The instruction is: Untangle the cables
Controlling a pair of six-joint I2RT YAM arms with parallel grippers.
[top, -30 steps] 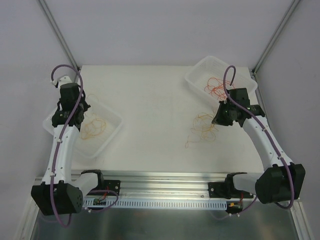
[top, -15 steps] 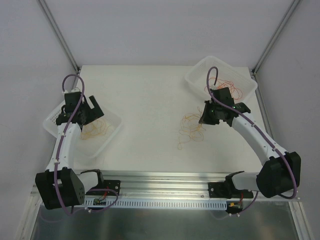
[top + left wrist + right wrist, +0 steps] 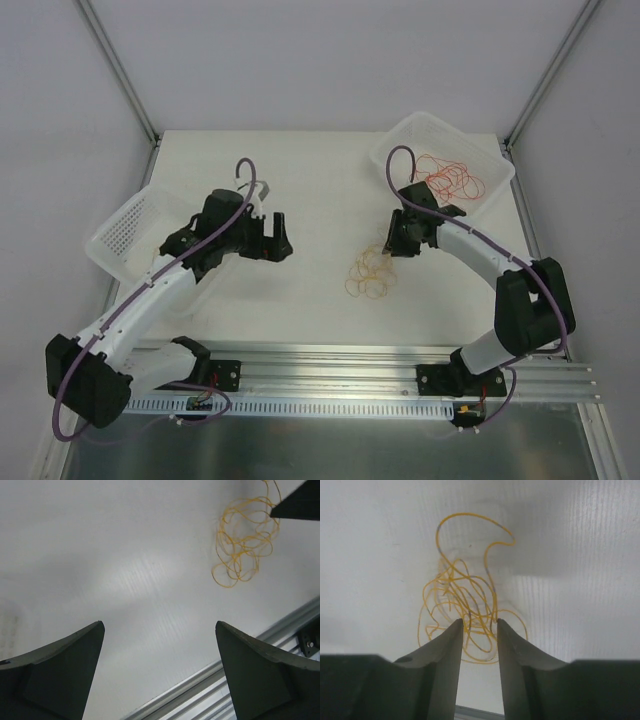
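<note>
Since 0.5 s ago: left gripper (image 3: 272, 238) (image 3: 159, 630) swung off the left bin (image 3: 120, 230) to mid-table (image 3: 300, 180), fingers wide apart. Right gripper (image 3: 392, 240) (image 3: 480, 622) moved left. Its fingers are nearly together above the yellow cables (image 3: 370, 275) (image 3: 245, 540) (image 3: 465, 610); they do not pinch them. Red-orange cables (image 3: 450, 178) lie in the right bin (image 3: 400, 140).

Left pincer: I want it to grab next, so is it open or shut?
Open: the left wrist view shows the left pincer with fingers wide apart, only table between them.
</note>
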